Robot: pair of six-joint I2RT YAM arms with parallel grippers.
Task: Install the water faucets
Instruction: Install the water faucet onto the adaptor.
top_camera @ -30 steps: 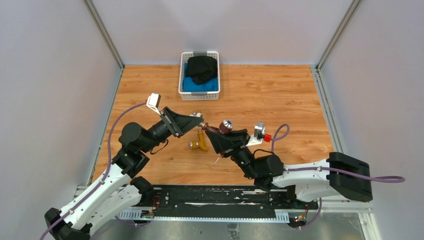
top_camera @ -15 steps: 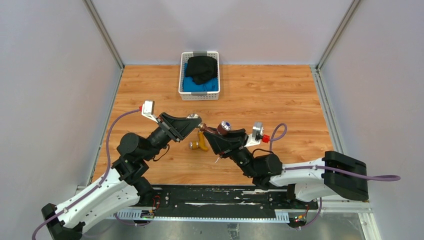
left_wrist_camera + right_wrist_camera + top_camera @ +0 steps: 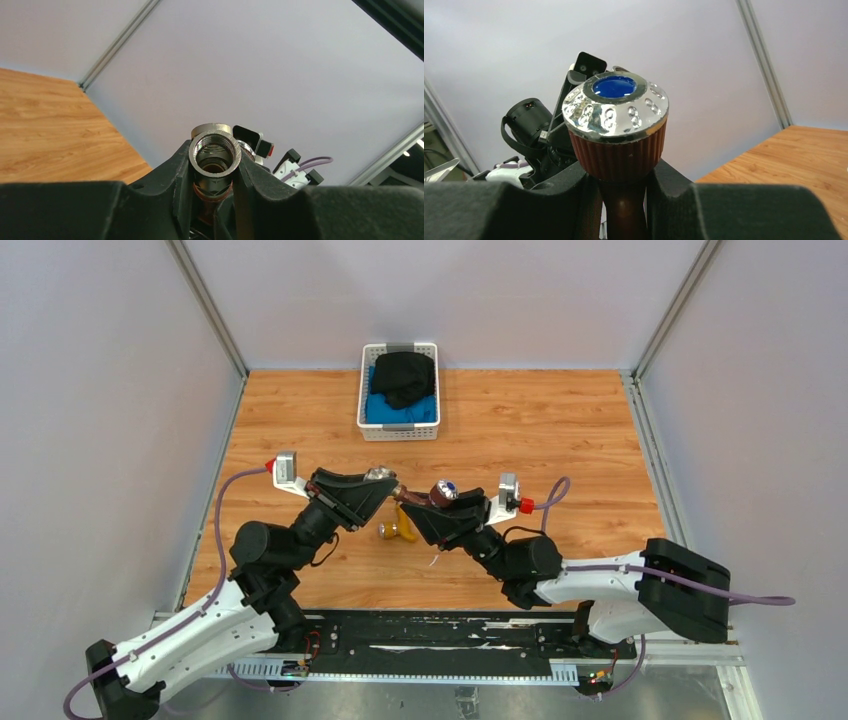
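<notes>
Top external: brown faucet (image 3: 443,490) gripped in right end effector (image 3: 432,506).

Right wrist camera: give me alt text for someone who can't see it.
The right pincer grips the stem of a reddish-brown faucet just below its ribbed knob, which has a dimpled silver cap with a blue centre. Behind it are the left arm, a pale wall and, lower right, the wooden table.
</notes>
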